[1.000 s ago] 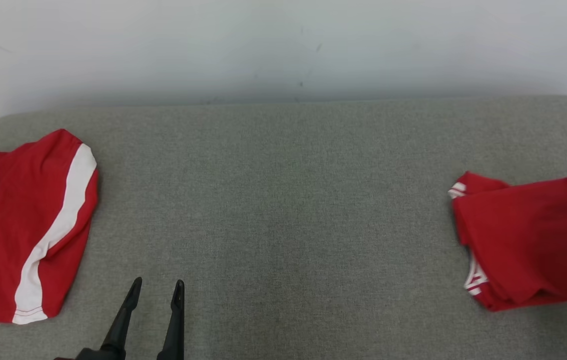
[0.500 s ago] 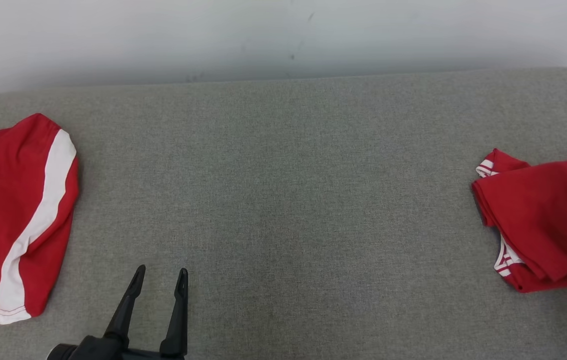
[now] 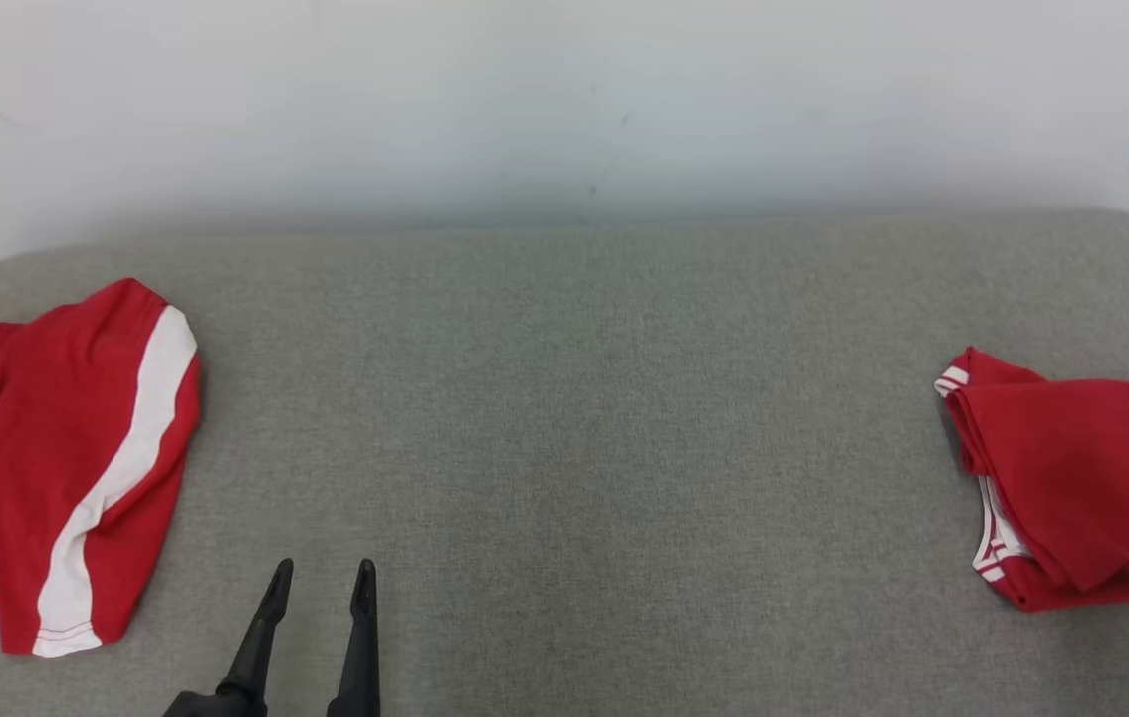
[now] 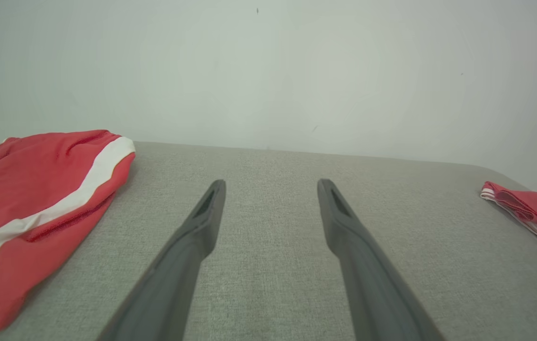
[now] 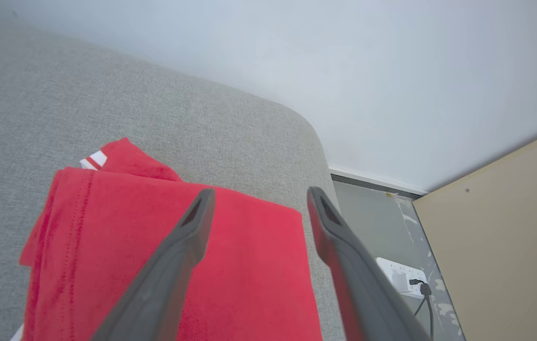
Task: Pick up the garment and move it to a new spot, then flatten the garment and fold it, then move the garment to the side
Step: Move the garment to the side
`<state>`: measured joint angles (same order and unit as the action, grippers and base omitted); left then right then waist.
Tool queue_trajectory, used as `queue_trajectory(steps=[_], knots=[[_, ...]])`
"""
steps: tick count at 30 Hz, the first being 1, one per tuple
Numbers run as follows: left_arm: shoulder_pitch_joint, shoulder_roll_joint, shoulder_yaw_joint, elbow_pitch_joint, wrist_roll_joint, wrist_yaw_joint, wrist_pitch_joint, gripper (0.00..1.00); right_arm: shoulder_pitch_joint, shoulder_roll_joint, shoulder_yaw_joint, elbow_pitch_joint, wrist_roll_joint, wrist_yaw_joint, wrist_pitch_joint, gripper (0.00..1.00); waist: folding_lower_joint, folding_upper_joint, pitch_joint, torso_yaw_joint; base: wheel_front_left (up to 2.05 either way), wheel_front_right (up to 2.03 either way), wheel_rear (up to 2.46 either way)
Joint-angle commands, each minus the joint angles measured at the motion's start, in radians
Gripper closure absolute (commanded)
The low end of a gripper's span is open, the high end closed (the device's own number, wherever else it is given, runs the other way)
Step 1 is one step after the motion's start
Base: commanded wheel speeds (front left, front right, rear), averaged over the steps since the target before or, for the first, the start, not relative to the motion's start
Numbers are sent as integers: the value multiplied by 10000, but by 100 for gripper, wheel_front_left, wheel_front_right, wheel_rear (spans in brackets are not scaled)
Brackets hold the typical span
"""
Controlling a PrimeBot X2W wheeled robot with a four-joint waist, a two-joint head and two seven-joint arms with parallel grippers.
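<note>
Lying folded, red garment [image 3: 1062, 478], striped trim [image 3: 989, 538] leftward; left end effector [image 3: 324, 570], right end effector [image 5: 256, 196] both agape.

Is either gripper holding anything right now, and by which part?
Nothing is held. The left gripper stands open over the grey cushion; the right gripper stands open over the folded red garment.

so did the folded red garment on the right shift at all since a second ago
Yes. The folded garment has slid right, nearer the table's rounded right corner and farther from the red shorts. The right gripper above it is open.
</note>
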<state>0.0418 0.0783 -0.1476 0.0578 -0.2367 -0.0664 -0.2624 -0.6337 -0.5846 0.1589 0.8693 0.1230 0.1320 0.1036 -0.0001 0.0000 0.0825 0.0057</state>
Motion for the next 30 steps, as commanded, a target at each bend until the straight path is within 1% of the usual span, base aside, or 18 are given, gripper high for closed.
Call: queue_trajectory(steps=[1,5,7,10,13,15,18,22,25,30], knots=[[133,-12,90,101,-94,72,-19,0,340,200,-188,-111,179,-28,-341,0,1,0,-452,283,0,0,0],[251,38,284,362,-303,255,92,0,1241,727,-838,-578,633,-28,-1302,0,1,0,-980,628,0,0,0],[215,18,406,433,-422,376,114,0,1719,1072,-1162,-955,917,-28,-1735,0,1,0,-1152,787,0,0,0],[164,59,559,564,-516,434,99,0,2514,1689,-1536,-1620,1007,-28,-2174,0,1,0,-1377,996,0,0,0],[112,111,574,750,-593,388,142,0,3387,2376,-1980,-2390,814,-28,-2408,0,1,0,-1683,1207,0,0,0],[100,175,545,809,-588,353,173,0,3920,2948,-2276,-3016,638,-28,-2453,0,1,0,-1832,1289,0,0,0],[146,289,436,937,-515,279,258,0,4769,3915,-2776,-4052,214,-28,-2365,0,1,0,-2055,1350,0,0,0],[234,411,313,1004,-445,216,324,0,5831,4878,-3119,-5494,-274,-28,-2098,0,1,0,-2263,1364,0,0,0],[396,470,325,980,-462,257,329,0,6342,5231,-3055,-6193,40,-28,-1949,0,1,0,-2384,1250,0,0,0],[640,516,345,858,-415,354,252,0,6797,5353,-2786,-6540,365,-28,-1935,0,1,0,-2514,987,0,0,0]])
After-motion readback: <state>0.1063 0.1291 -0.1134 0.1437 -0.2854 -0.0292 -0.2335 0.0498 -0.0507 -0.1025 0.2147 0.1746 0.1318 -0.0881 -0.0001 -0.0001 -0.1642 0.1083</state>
